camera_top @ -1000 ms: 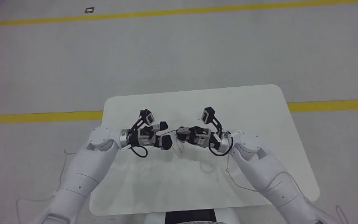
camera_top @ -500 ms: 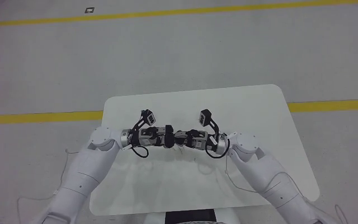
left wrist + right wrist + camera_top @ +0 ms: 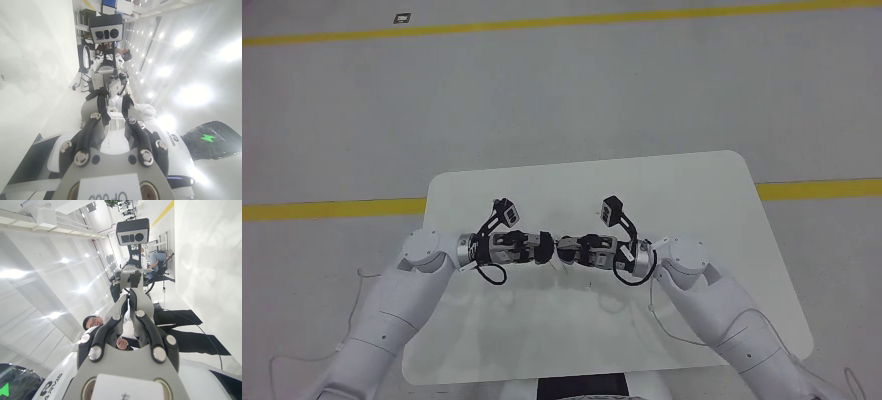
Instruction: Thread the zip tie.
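We cannot make out the zip tie itself, as it is too thin to pick out. Our best judgement is that it sits where the two grippers meet tip to tip, over the middle of the table [image 3: 692, 190]. The right gripper [image 3: 130, 294] has its fingers pressed close together, though we cannot see whether the strap lies between them. The left gripper [image 3: 113, 99] has its fingers apart with a clear gap, and the right one's tip lies just beyond them.

The main danger, as we judge it, is alignment. With the tips this close, a small tilt of either wrist would send the tail past the head's slot instead of through it. If the left fingers close off-centre, they may pinch the other gripper's finger or bend the strap sideways. A slack hold on the right would let the tie twist or drop to the table.
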Robot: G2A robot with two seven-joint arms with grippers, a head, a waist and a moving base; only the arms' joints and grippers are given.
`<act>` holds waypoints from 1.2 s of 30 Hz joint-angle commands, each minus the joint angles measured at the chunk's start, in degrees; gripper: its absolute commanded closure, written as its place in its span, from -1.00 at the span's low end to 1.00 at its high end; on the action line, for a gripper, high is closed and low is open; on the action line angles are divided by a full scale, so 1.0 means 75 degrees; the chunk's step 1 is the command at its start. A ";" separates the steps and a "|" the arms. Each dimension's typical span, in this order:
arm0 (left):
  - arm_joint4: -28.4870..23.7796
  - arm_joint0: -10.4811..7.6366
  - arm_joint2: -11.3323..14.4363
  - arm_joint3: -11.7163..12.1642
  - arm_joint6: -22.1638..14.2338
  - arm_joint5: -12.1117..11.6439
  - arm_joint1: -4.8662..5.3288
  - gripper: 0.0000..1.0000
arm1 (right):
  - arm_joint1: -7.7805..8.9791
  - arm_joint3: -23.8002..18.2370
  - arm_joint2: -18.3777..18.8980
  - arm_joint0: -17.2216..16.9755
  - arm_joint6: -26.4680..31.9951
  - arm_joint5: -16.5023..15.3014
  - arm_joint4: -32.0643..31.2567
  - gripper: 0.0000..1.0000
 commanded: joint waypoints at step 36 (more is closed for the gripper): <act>-0.0054 0.0005 0.0169 -0.0118 0.0026 0.0030 0.0116 0.86 | 0.0090 -0.0205 -0.0053 -0.0047 0.0170 -0.0033 -0.0026 1.00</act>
